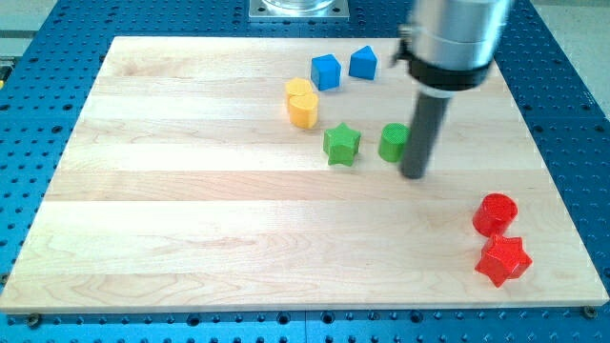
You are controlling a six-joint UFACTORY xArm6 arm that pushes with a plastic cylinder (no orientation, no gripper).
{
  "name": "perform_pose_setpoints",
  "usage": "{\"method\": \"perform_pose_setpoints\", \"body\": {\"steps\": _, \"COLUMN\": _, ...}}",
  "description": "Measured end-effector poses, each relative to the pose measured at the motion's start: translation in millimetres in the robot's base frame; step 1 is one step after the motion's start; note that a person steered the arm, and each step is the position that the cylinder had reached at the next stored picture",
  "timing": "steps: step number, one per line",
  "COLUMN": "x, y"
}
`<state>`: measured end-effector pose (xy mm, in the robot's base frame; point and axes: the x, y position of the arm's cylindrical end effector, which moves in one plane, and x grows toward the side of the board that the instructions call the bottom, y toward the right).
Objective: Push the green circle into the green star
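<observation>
The green circle stands on the wooden board right of the middle. The green star stands a short gap to its left, apart from it. My tip is on the board just right of the green circle and slightly below it. The dark rod rises beside the circle's right edge and hides a sliver of it. Whether the rod touches the circle I cannot tell.
A yellow heart-shaped block stands up-left of the star. A blue cube and a blue triangular block stand near the top. A red circle and a red star stand at the lower right. The board lies on a blue perforated base.
</observation>
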<state>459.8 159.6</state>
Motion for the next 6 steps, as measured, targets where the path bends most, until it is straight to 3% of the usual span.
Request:
{"method": "perform_pose_setpoints", "body": {"steps": 1, "x": -2, "y": 78}}
{"method": "perform_pose_setpoints", "body": {"steps": 2, "x": -30, "y": 64}}
{"method": "perform_pose_setpoints", "body": {"steps": 5, "x": -30, "y": -44}}
{"method": "perform_pose_setpoints", "body": {"steps": 6, "x": -30, "y": -33}}
